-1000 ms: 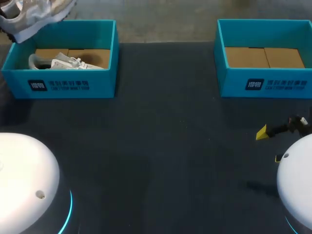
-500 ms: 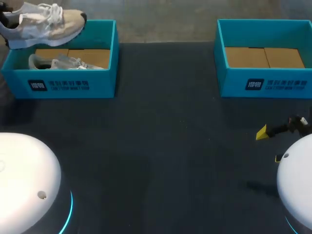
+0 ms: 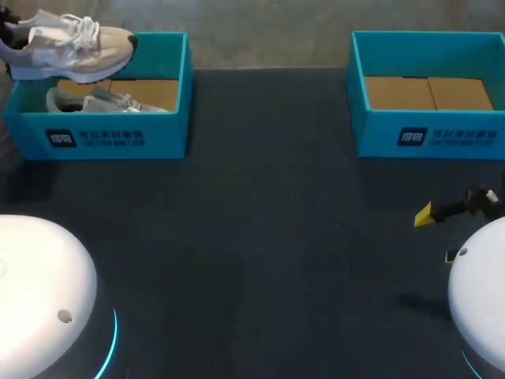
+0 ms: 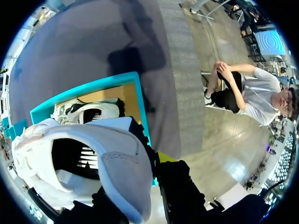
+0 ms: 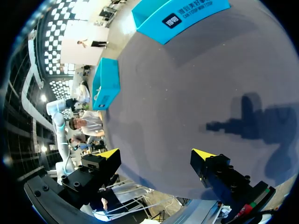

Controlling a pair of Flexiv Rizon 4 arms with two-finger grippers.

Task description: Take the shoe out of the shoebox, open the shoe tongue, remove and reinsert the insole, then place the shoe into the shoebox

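Across the head view a dark table is spread. Two blue boxes are set along its far side: the left shoebox and the right shoebox. The shoe, white and tan, is held in the air just over the far corner of the left shoebox. It is held level, with its toe turned toward the right shoebox. A second shoe is laid inside the left shoebox, under the held one. Only a brown floor is seen in the right shoebox. The right claw is seen high over the table, on the near side of the right shoebox and well apart from it.

From the left wrist view, the left claw is seen pinching the shoe at its heel. One yellow fingertip is pressed against the outside of the heel. The other finger is hidden by the shoe. The dark mouth of the shoe is turned toward the wrist. Ahead of the claw, the second shoe is seen lying in the left shoebox.

From the right wrist view, the right claw is seen spread wide, with only bare table between its yellow tips. Both shoeboxes are seen well ahead of this claw. Its shadow is thrown on the table beside it.
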